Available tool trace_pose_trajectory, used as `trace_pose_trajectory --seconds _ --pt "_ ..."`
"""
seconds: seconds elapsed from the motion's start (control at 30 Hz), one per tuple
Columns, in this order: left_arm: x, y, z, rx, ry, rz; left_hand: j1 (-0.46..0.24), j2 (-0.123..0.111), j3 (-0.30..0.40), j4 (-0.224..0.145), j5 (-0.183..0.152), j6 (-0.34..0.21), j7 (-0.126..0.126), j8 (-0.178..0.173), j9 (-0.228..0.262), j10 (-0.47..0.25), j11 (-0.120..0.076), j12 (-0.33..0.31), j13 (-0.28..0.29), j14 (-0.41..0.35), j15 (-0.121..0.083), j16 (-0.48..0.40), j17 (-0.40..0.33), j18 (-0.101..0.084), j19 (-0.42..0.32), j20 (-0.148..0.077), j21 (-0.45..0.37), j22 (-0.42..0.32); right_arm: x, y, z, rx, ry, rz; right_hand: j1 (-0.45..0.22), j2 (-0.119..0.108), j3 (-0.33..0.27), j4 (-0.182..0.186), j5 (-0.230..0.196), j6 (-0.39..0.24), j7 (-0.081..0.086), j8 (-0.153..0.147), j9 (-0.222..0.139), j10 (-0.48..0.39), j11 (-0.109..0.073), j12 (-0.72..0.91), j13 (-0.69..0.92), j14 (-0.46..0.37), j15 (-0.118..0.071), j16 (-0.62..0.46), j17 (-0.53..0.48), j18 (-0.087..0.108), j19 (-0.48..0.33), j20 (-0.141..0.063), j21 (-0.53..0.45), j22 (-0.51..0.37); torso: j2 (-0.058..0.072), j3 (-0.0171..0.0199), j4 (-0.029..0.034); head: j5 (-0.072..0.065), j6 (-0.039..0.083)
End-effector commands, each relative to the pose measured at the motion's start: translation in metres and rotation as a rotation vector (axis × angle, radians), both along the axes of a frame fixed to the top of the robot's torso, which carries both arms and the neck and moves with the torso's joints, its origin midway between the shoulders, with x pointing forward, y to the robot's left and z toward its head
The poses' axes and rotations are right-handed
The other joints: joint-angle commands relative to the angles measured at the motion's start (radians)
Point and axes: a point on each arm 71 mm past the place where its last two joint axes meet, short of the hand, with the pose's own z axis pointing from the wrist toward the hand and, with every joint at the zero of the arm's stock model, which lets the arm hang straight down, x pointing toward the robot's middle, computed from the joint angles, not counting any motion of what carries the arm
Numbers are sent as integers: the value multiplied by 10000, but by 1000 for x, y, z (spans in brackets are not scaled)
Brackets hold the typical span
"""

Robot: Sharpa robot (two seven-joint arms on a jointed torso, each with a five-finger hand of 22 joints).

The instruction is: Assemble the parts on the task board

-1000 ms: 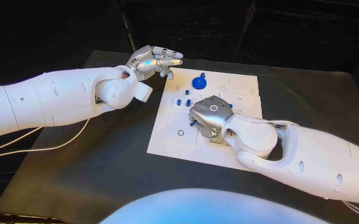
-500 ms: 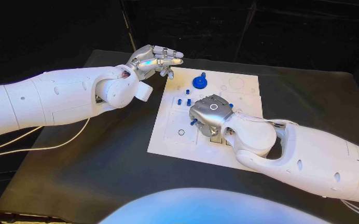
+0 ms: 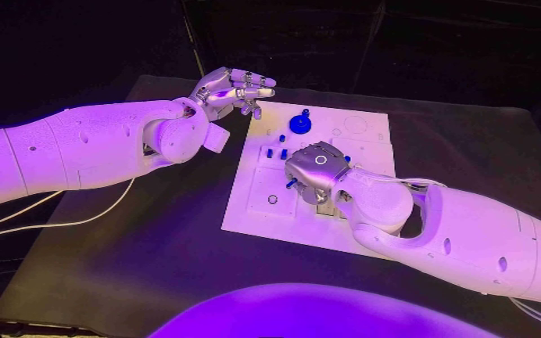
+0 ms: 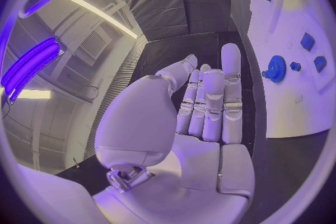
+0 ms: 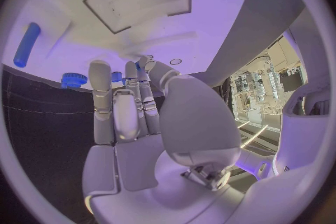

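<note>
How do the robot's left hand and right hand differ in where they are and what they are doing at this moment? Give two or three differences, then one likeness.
The left hand hangs off the task board, beyond its far left corner; the right hand is over the board's middle. The left hand's fingers are apart and hold nothing; the right hand's fingers curl down among the small blue parts, and whether it holds one cannot be told. Both are silver hands on white arms.

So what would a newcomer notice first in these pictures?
First the white task board in the middle of the black table, with small blue parts on it, the round blue gear near its far edge standing out. Then the two silver hands: the right hand is low over the board's centre, and the left hand is raised at the board's far left corner.
</note>
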Motion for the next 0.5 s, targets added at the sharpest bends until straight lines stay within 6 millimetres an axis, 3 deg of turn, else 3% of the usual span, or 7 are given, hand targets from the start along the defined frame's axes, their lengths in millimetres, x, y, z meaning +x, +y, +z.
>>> trace_pose_trajectory --seconds 0.03,0.5 --pt "0 -2 2 -35 -66 -76 -34 99 -97 8 44 18 -15 37 5 21 18 39 13 9 -69 41 -28 145 -9 -24 -50 -19 0 1 0 -150 1 17 -79 27 0 37 -55 71 -26 -11 9 71 3 -55 -10 354 -73 32 16 -125 88 9 61 9 -3 -5 1 9 -1" --pt "0 -1 2 -30 -67 -72 -34 99 -97 8 44 18 -15 37 5 21 18 39 13 9 -69 41 -28 145 -9 -24 -50 -19 0 1 -1 -204 76 55 -78 34 7 47 -56 75 -29 -14 9 74 0 -59 -11 350 -75 26 0 -123 80 8 52 -8 -7 6 -13 35 -26"
